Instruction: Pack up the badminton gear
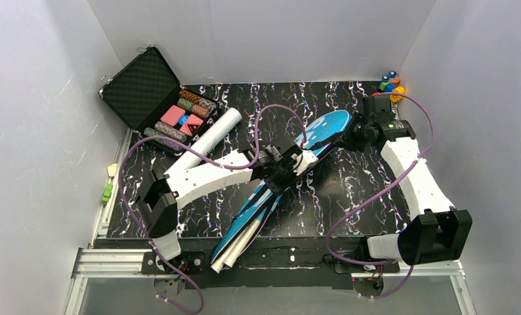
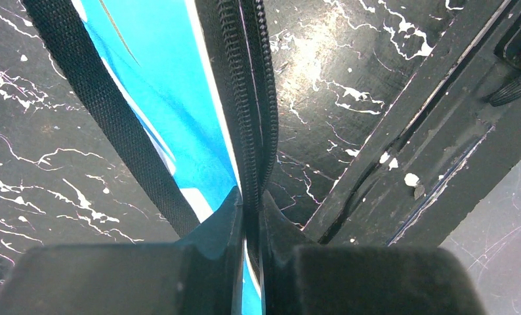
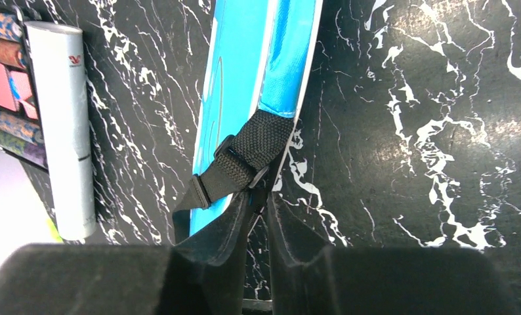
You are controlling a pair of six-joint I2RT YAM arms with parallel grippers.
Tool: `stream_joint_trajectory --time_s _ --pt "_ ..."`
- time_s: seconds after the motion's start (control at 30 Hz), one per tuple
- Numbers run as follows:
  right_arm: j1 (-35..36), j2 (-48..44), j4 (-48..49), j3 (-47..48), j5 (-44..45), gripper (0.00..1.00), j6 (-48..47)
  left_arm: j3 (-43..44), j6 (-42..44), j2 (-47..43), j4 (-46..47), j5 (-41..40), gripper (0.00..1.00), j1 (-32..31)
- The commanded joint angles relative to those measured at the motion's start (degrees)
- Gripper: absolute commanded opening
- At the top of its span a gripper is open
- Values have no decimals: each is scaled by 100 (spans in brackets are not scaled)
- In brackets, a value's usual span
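The big blue racket bag point(image 1: 323, 126) lies slantwise across the black marbled table, its narrow end near the front edge. Two white racket handles point(image 1: 235, 251) stick out of that end. My left gripper point(image 1: 302, 161) is shut on the bag's black zip edge point(image 2: 252, 98), with the black strap point(image 2: 113, 125) beside it. My right gripper point(image 1: 354, 134) is closing on the bag's edge at its wide far end, next to the strap's attachment point(image 3: 245, 157). The long white tube point(image 1: 208, 141) lies left of the bag and also shows in the right wrist view point(image 3: 64, 125). No shuttlecocks are in view.
An open black case of coloured chips point(image 1: 172, 111) stands at the back left, touching the tube. A small orange-and-blue toy point(image 1: 389, 84) sits at the back right corner. White walls close in the table on three sides.
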Motion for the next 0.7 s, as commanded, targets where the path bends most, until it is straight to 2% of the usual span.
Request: stream_joint_trajectory --time_s 0.0,0.13,0.23,0.37,0.67 --pt "-30 -115 66 19 -124 21 -25 104 47 -294 345 -22 0 9" --pt "-29 -137 56 8 -206 20 -9 138 48 -278 336 -21 0 9" --pt "-34 -199 94 -50 -284 15 25 168 48 -244 333 -9 0 8" --pt "-25 -317 171 -175 -401 1 68 184 47 -232 321 -10 0 13" --pt "-29 -616 481 -705 -951 1 440 163 47 -248 318 -34 0 9"
